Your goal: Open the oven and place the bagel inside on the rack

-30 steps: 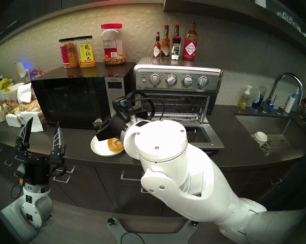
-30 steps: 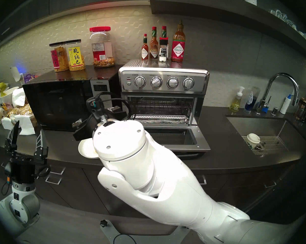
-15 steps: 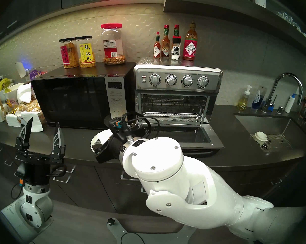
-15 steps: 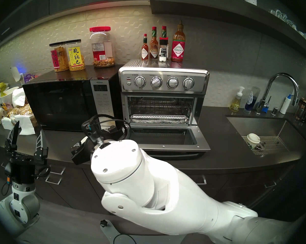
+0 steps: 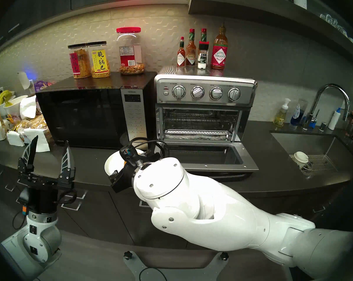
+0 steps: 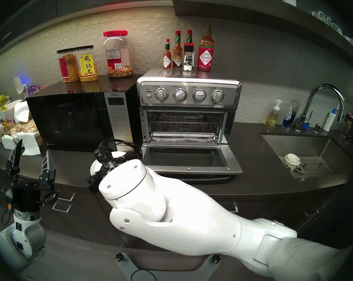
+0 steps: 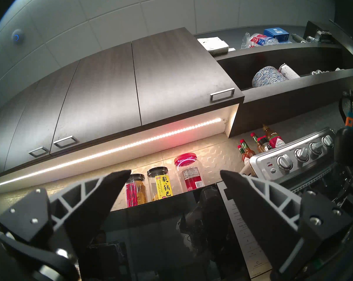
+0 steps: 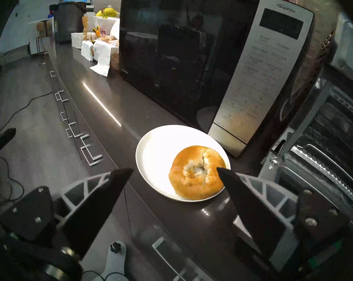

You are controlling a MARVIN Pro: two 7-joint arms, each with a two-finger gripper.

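Right gripper (image 8: 174, 170) hovers low with jaws spread wide and empty, just short of the bagel (image 8: 197, 172). It sits on the white plate (image 8: 151, 152) on the worktop (image 8: 118, 112), beside the microwave (image 5: 86, 116). Pickup is the step in hand, I'd say. Next: close on the crust. Beyond, the oven (image 5: 204, 104) gapes, rack (image 5: 195, 120) bare. Left gripper (image 5: 47, 150) idles, jaws apart.
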